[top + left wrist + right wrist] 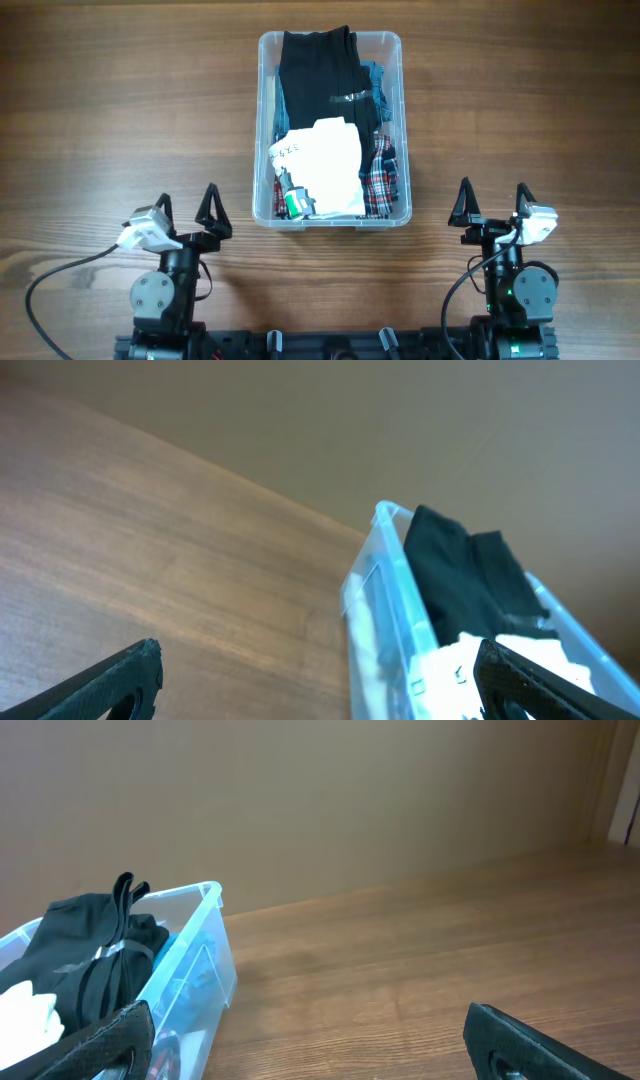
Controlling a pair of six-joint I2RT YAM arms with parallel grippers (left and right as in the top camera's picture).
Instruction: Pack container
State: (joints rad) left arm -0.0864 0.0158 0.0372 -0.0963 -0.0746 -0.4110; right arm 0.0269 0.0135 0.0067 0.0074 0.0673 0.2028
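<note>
The container (398, 48) is a clear plastic tub at the table's middle back. It holds a black garment (318, 70), a white folded cloth (325, 165), plaid fabric (380, 175) and a small green and white item (294, 203). The tub also shows in the left wrist view (385, 585) and the right wrist view (205, 955). My left gripper (187, 211) is open and empty, near the table's front left. My right gripper (493, 203) is open and empty, front right of the tub.
The wooden table (120, 120) stretches to both sides of the tub. A black cable (45, 285) loops at the front left by the left arm's base.
</note>
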